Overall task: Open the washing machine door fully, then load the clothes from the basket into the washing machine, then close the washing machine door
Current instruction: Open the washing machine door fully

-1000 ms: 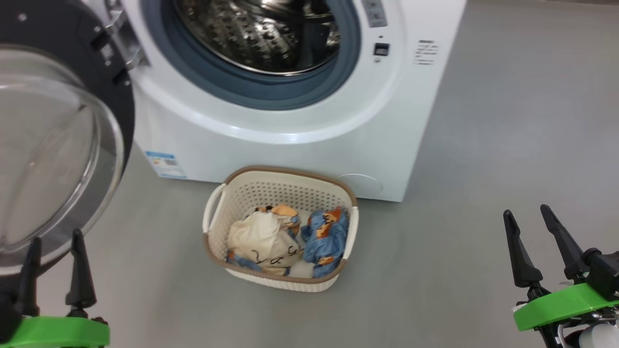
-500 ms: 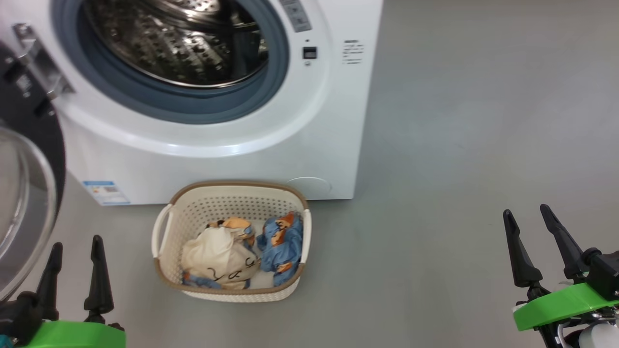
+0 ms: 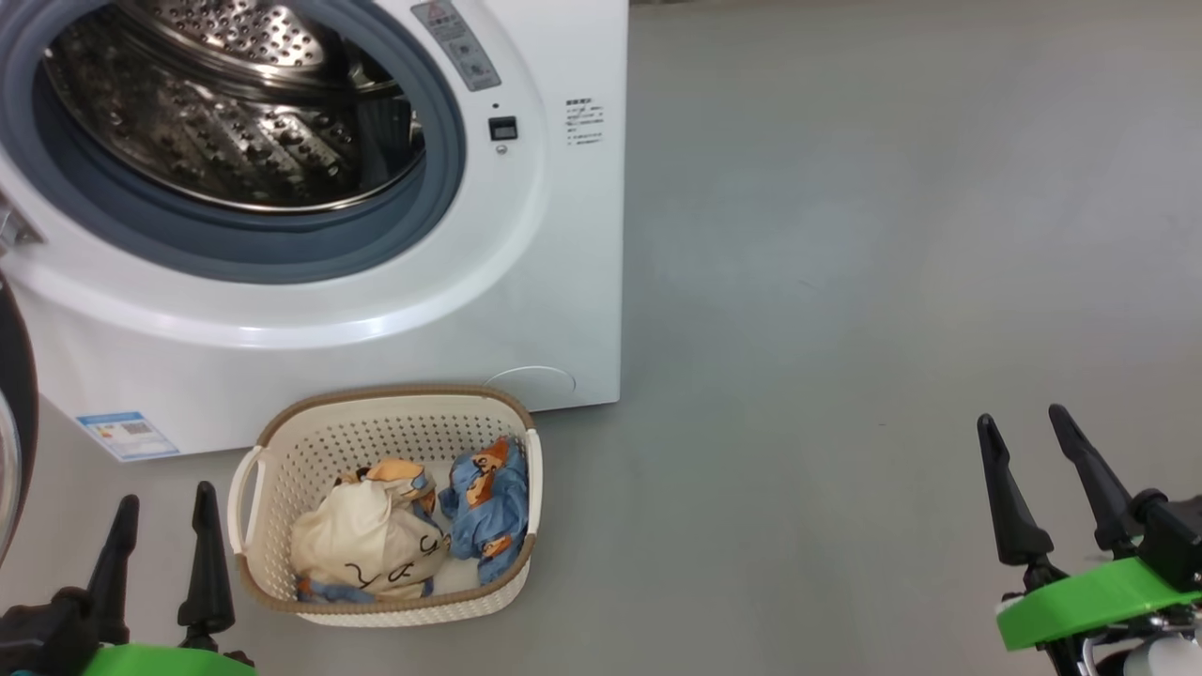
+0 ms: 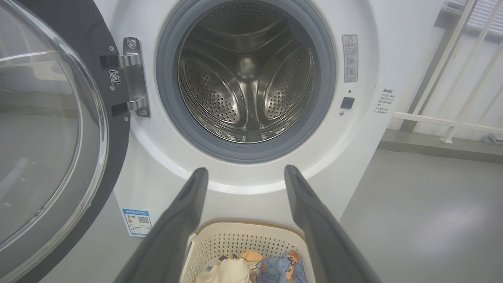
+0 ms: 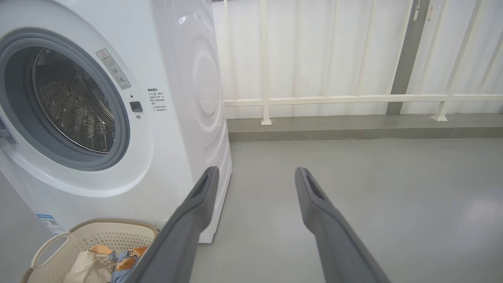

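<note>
The basket (image 3: 385, 399) sits on the floor (image 3: 845, 282) just before the washer (image 3: 563, 235), clothes (image 3: 376, 545) inside, door (image 4: 114, 149) swung open. Left gripper (image 3: 164, 498), fingers apart and empty, hovers just beside its left side; right gripper (image 3: 1021, 416), likewise spread, well apart

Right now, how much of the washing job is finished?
Done: the washing machine door stands wide open, the steel drum bare. In hand: nothing; the left gripper and right gripper are open and empty. Left: loading the clothes from the basket, then closing the door.
</note>
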Controlling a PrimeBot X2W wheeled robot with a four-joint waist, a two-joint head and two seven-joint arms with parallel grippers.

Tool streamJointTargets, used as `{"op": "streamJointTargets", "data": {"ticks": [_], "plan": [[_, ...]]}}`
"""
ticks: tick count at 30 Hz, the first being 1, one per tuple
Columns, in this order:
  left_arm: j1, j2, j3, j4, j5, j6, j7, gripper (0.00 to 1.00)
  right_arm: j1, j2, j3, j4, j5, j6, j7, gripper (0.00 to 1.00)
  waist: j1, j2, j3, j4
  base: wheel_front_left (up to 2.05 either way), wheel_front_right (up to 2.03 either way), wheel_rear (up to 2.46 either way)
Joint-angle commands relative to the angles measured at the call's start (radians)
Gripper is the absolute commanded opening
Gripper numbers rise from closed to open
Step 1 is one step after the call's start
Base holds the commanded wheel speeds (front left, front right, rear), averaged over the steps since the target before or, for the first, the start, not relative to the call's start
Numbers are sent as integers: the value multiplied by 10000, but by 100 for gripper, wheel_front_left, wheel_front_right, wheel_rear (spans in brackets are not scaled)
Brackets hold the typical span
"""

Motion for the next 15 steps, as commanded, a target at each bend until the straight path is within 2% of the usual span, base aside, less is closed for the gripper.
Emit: {"op": "streamJointTargets", "data": {"ticks": [1, 15], "plan": [[-92, 179, 274, -261, -75, 8, -53, 100, 98, -175, 135, -251, 161, 56, -122, 100, 1, 0, -64, -92, 0, 0, 0], [225, 154, -122, -541, -200, 8, -53, 100, 298, -90, 41, -232, 162, 56, -122, 100, 1, 0, -251, -232, 0, 0, 0]]}}
